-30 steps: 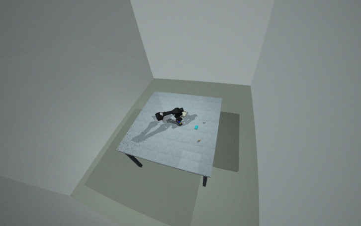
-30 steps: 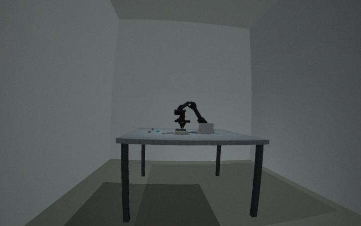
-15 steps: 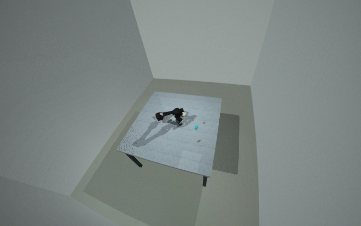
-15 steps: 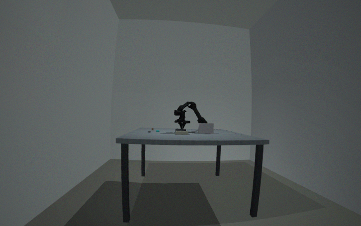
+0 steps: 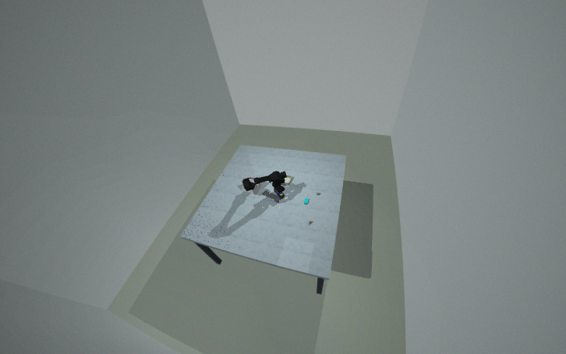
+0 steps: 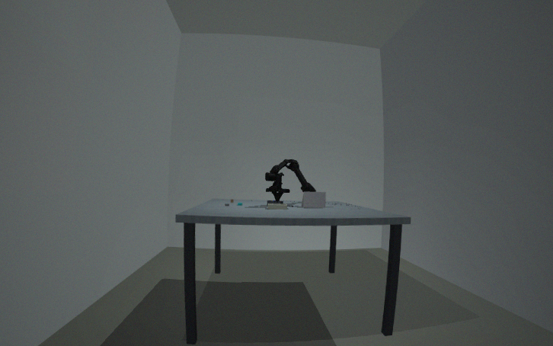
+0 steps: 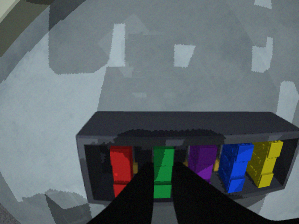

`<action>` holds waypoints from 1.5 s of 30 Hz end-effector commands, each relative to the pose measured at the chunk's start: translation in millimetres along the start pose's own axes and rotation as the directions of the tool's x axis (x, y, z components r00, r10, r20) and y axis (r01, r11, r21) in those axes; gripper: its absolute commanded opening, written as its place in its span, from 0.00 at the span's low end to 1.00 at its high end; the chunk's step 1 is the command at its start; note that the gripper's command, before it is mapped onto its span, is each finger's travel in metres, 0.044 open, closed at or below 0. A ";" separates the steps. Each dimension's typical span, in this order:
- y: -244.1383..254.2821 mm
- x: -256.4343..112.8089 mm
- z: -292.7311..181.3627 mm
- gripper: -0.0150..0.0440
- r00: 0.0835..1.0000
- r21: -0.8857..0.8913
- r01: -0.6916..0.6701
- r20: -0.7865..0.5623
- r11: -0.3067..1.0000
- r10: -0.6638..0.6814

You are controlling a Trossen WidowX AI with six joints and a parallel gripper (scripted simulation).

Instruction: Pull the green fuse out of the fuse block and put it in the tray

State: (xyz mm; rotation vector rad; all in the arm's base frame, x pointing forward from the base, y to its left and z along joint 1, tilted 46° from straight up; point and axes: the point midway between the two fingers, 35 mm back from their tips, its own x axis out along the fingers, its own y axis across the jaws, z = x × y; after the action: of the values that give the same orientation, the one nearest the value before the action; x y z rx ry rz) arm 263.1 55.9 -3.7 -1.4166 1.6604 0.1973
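The green fuse point(image 7: 163, 170) stands in the dark fuse block point(image 7: 184, 124) point(image 5: 281, 196), between the red fuse point(image 7: 121, 160) and the purple fuse point(image 7: 203, 155). My gripper point(image 7: 161, 170) point(image 6: 276, 200) points down over the block, with one black fingertip against each side of the green fuse, and is shut on it. The fingertips hide the lower parts of the slots beside it. The cream tray point(image 5: 291, 179) point(image 6: 276, 206) lies near the block, partly behind the arm in the top view.
A blue fuse point(image 7: 236, 168) and a yellow fuse point(image 7: 267, 165) stand farther right in the block. A pale box point(image 6: 314, 200) stands near the arm's base. A cyan object point(image 5: 306, 200) point(image 6: 239, 203), an orange one point(image 5: 310, 221) point(image 6: 231, 200) and a small grey one point(image 5: 318, 193) lie on the table.
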 end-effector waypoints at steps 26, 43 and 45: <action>-0.3 -9.2 0.6 0.25 1.000 -0.001 0.000 0.001 1.000 0.000; -0.3 -17.5 0.8 0.25 1.000 -0.002 0.001 0.001 1.000 -0.001; -0.2 -18.5 0.8 0.25 1.000 -0.002 0.001 0.001 1.000 -0.001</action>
State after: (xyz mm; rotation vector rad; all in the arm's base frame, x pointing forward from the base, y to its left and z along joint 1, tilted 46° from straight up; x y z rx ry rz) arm 262.0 67.4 7.7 -1.4250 1.6602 0.1988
